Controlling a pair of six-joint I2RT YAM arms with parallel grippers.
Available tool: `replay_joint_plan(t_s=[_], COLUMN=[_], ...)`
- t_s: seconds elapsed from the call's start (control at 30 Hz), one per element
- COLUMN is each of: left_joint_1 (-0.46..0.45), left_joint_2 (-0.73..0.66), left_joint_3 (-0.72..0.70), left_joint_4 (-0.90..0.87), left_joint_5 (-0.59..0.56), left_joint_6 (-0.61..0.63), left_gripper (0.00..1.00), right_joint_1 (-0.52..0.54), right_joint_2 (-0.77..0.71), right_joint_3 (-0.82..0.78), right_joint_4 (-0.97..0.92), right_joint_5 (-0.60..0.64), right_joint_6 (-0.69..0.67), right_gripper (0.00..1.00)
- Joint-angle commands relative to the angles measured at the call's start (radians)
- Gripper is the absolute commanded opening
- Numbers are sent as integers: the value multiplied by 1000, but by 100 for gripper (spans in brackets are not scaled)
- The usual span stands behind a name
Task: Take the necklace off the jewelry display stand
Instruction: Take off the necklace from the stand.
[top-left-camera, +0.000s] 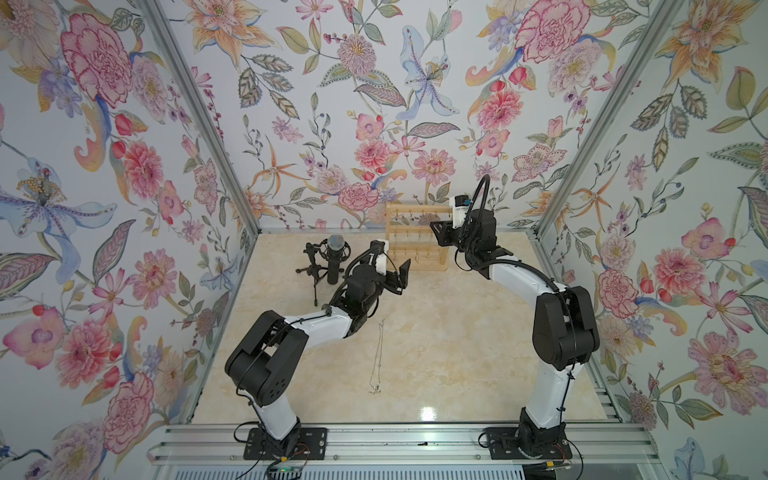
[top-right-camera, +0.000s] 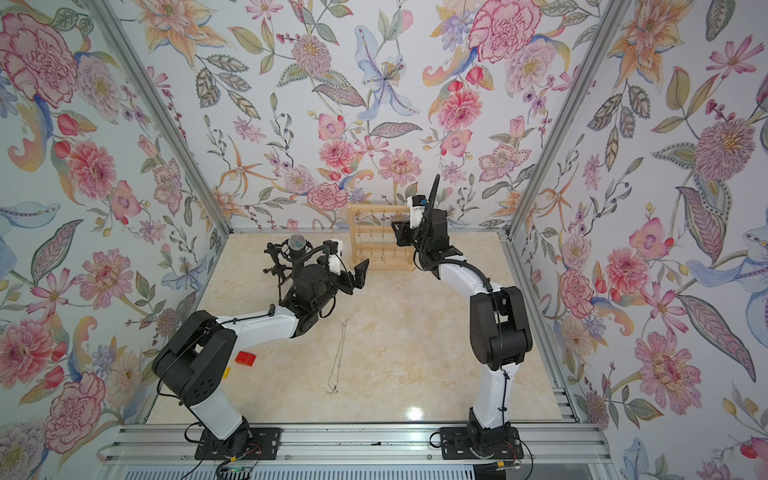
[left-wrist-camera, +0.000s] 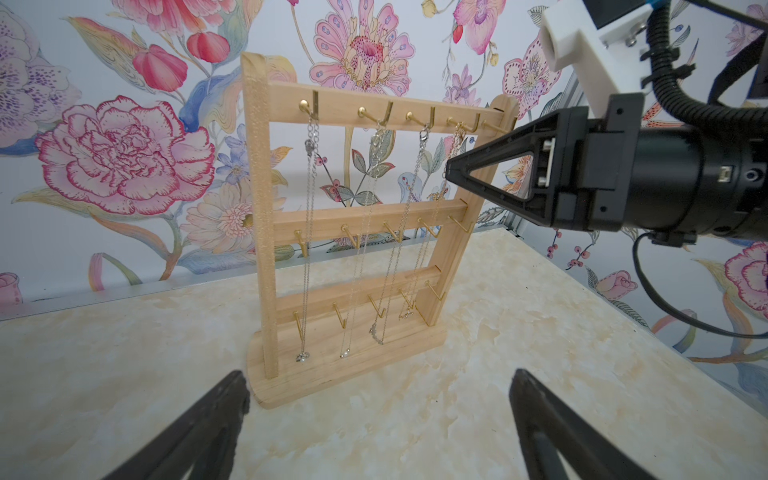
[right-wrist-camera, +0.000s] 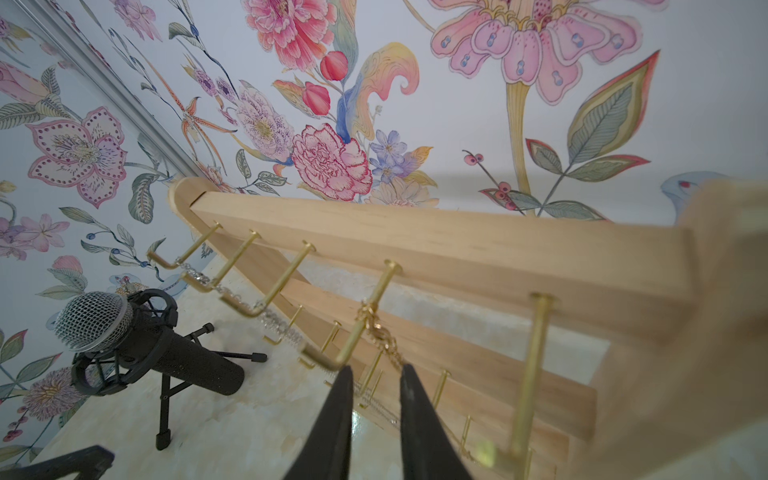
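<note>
right gripper: at stand top (jaws narrow) | left gripper: raised, splayed

Floral wallpaper walls, cream marbled tabletop, aluminium frame posts

Each arm pairs glossy white tubular links with bulky black joint housings. Flat black base plates, at the lower centre of both top views, carry small screws. Thin black wires run along the white shells. At the upper right of the left wrist view, black corrugated cable conduit loops past a white blocky camera mount. Below it is the right gripper, whose black fingers are hollow triangles.
</note>
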Motion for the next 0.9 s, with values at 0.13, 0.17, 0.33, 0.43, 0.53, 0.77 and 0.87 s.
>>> replay_joint_plan(t_s=[0.13, 0.17, 0.33, 0.43, 0.53, 0.77, 0.87], left_joint_1=[13, 13, 15, 15, 17, 18, 20], left_joint_2=[1, 1, 1, 1, 0, -2, -2], left_joint_3=[-14, -14, -14, -15, -16, -19, -19], left_joint_4=[28, 28, 30, 30, 31, 34, 33], left_joint_5=[23, 24, 30, 32, 34, 38, 39], left_joint_6=[10, 10, 8, 8, 7, 5, 4], left_gripper=[99, 99, 99, 99, 99, 99, 99], right_joint_1=[9, 11, 13, 14, 14, 21, 22], right_joint_2=[22, 21, 27, 30, 37, 43, 41], right_joint_3=[51, 53, 64, 69, 77, 86, 88], right_joint_4=[14, 12, 2, 1, -5, -9, -11], right_joint_5=[34, 37, 46, 48, 49, 49, 51], right_joint_6=[-28, -32, -42, -45, -47, -52, -56], right_gripper=[22, 22, 22, 22, 21, 15, 13])
